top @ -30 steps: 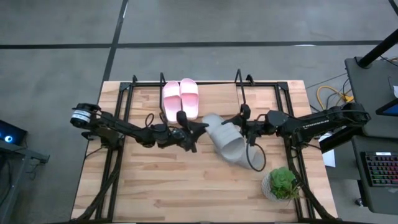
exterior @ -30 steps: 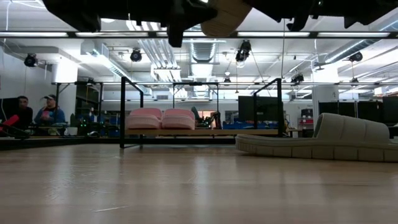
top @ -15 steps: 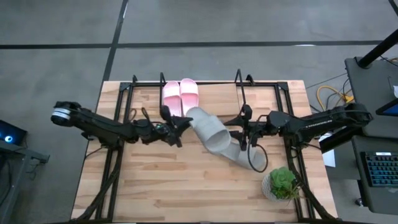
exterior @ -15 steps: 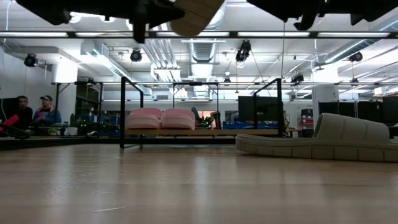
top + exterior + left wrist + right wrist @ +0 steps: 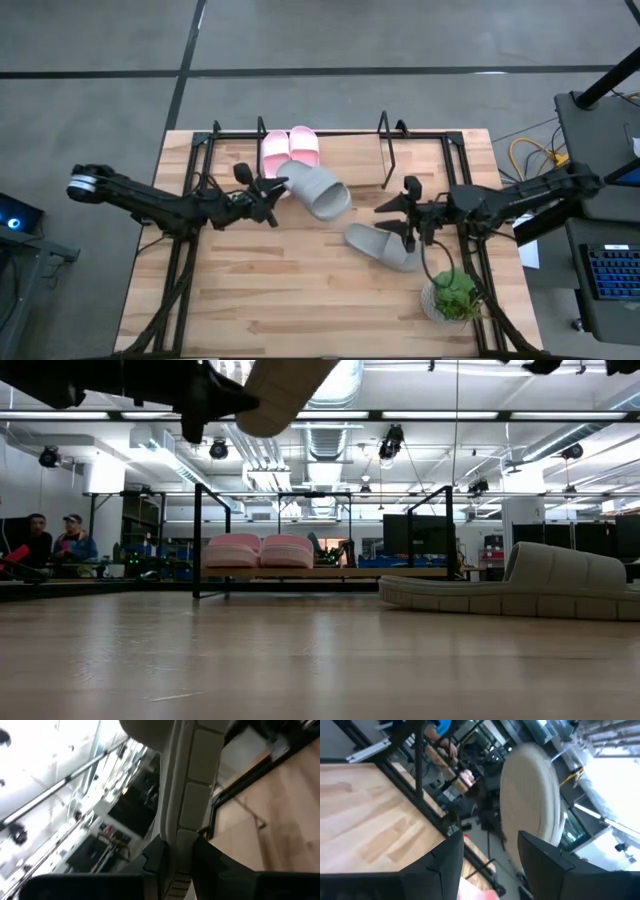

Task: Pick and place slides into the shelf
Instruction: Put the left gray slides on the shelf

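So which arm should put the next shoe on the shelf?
Probably the left. Its jaws are shut on a grey slide held in the air beside the pink slides in the shelf. The right gripper is empty.

Two pink slides (image 5: 290, 152), two grey slides (image 5: 316, 189), one shelf (image 5: 385, 150), one plant (image 5: 452, 295).

L gripper (image 5: 268, 190) raised, jaws clamped — R gripper (image 5: 407, 218) jaws apart, mid-table.

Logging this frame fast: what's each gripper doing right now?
Left gripper: shut on a grey slide, lifted.
Right gripper: open, empty.
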You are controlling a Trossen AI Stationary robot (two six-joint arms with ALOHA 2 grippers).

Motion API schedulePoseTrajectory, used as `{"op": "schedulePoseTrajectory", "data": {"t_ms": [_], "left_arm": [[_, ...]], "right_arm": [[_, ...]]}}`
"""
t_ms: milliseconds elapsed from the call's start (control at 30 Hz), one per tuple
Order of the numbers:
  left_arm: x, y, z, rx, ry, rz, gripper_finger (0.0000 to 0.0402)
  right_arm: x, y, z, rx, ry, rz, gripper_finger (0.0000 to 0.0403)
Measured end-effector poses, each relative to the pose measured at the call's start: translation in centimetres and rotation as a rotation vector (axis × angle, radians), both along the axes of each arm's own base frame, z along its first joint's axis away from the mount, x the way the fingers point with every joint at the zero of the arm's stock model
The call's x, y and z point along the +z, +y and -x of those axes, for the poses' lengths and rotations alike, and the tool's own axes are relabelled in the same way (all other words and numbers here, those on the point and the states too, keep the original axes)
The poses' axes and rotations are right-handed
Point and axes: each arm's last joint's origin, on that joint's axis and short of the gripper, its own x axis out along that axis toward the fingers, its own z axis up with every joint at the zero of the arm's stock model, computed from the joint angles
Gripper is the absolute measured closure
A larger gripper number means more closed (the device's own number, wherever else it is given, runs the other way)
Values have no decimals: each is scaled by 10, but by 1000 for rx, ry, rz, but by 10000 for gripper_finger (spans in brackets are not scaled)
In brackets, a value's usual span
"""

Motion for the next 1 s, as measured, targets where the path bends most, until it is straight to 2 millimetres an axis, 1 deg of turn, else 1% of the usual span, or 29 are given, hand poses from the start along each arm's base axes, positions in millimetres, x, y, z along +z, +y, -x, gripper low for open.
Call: {"op": "schedulePoseTrajectory", "data": {"t_ms": [67,167,300,433,667,733,867,1000], "left_arm": [[-5,1,-3,46,24,12,360],[-13,1,-7,89,57,19,360],[-18,1,-12,104,75,26,360],[-22,1,-17,120,101,32,360],[-29,1,-24,156,138,26,360],[-30,1,-24,159,143,25,360],[-31,1,-25,158,148,25,360],[-29,2,-24,156,139,27,360]], "right_arm": [[4,5,0,-21,-12,11,225],[7,9,-2,-127,33,61,225],[12,16,-10,-255,126,151,225],[19,22,-22,-325,201,222,225],[34,29,-40,-348,321,301,225],[43,31,-46,-350,321,296,225],[53,34,-55,-349,365,309,225],[58,36,-64,-358,435,300,225]]}}
